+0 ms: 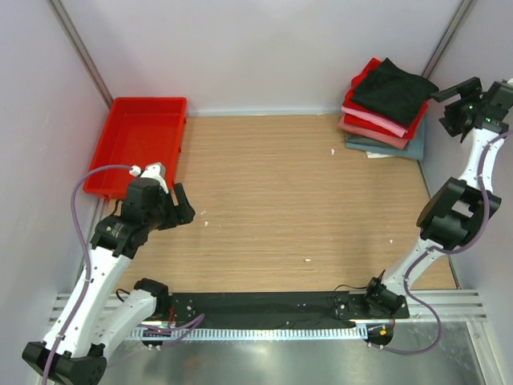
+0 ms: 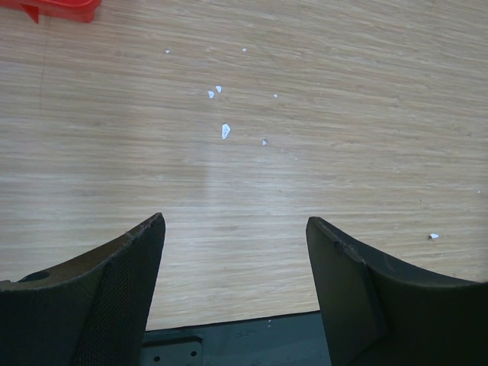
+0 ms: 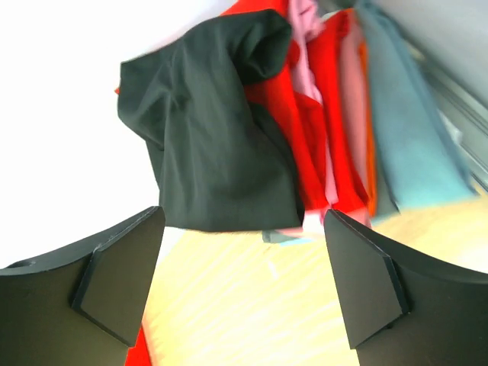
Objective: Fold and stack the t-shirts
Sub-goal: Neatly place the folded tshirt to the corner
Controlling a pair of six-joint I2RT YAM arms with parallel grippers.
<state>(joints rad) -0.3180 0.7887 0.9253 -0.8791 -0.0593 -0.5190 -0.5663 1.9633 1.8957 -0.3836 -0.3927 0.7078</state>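
A folded black t-shirt (image 1: 393,91) lies on top of a stack of folded t-shirts (image 1: 383,128) in red, pink, dusty rose and grey-teal at the table's back right corner. In the right wrist view the black shirt (image 3: 213,130) hangs over the red and pink layers (image 3: 320,122). My right gripper (image 1: 446,108) hovers just right of the stack, jaws wide apart with nothing between them (image 3: 244,267). My left gripper (image 1: 181,205) is open over bare wood at the left, empty (image 2: 235,259).
A red plastic tray (image 1: 120,152) stands at the back left beside the wall. Small white scraps (image 2: 225,131) dot the wooden tabletop. Grey walls close in the back and both sides. A black strip runs along the near edge (image 1: 272,309).
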